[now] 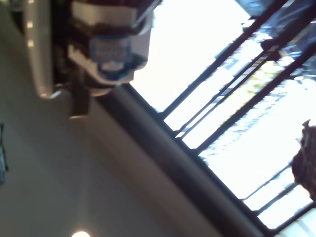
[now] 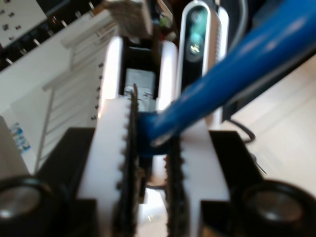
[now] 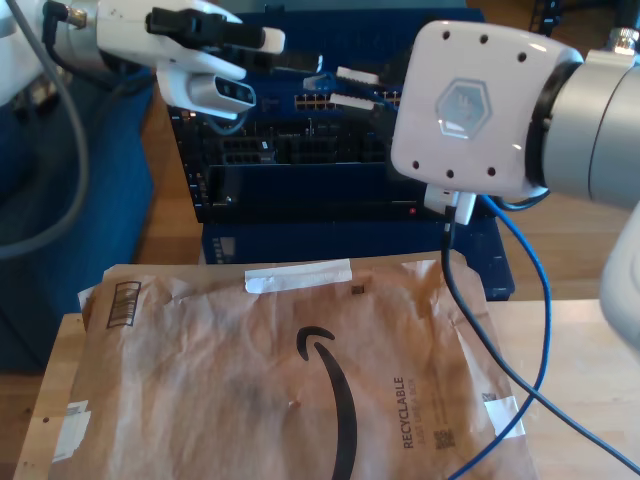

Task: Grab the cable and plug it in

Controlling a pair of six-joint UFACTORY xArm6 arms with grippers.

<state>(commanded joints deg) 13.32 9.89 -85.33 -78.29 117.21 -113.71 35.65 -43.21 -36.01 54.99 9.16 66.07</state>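
Paper mailer (image 3: pixel 300 370) covers most of the bench; behind its far edge stands the dark network rack (image 3: pixel 300 150); the cable (image 3: pixel 535 330), thin, blue, light and floppy, hangs down over the mailer's corner at the exterior view's right. My second gripper (image 2: pixel 150 163) is clamped on the cable (image 2: pixel 237 69) near one end; I judge a grip just behind the plug best, because the cable bends easily. My first gripper (image 1: pixel 111 59) points at a ceiling and windows; its jaws are apart.

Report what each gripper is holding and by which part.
My second gripper is shut on the blue cable, pinching it near its end. My first gripper holds nothing.
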